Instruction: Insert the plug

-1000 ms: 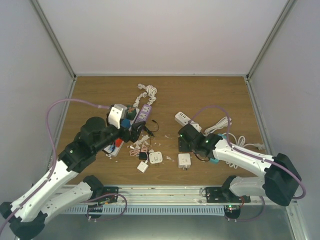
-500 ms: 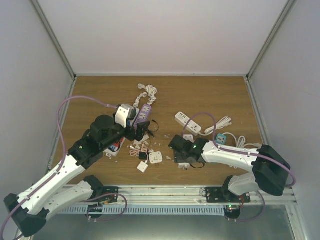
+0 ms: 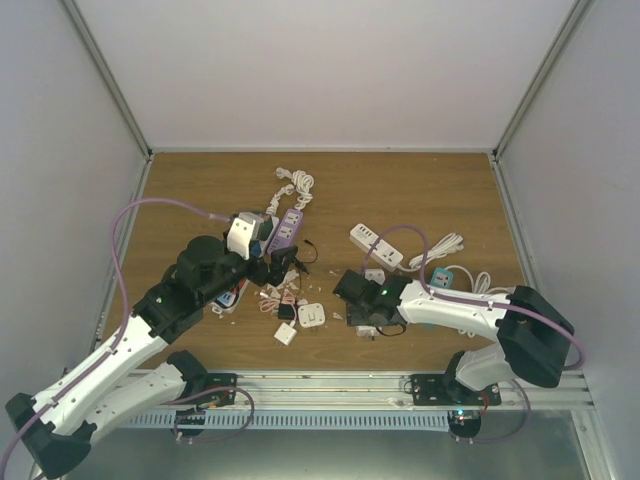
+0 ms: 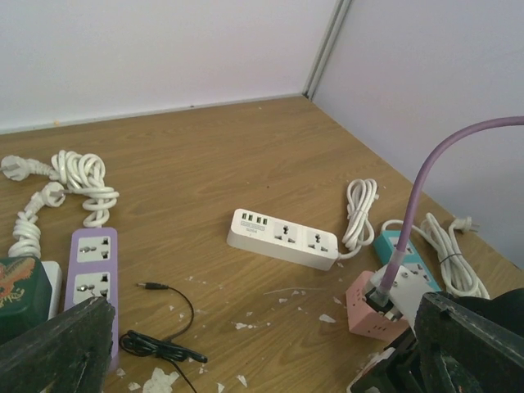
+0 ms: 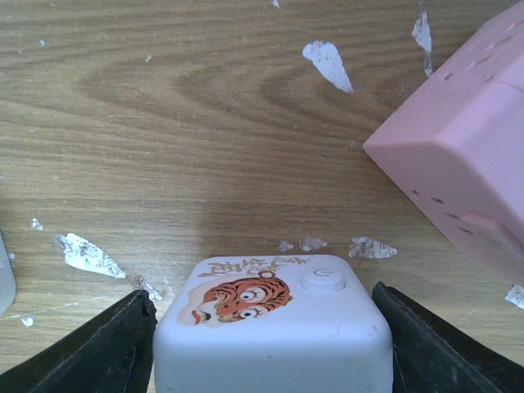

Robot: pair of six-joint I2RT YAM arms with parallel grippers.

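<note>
Clamps the tiger-print plug cube in the right gripper, down on the table toward its front edge, just beside a pink socket cube. Leaves bare wood up to the top of the view. Holds the left gripper spread, empty. Hides the cube's prongs; crops its base.

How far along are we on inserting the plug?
Done: nothing seated yet; the white cube adapter with a tiger sticker sits on the wooden table. In hand: the right pincer brackets it, though a firm grip isn't confirmable. The left pincer hangs open. Left: lift it and push it into a socket, perhaps the pink cube socket beside it.
</note>
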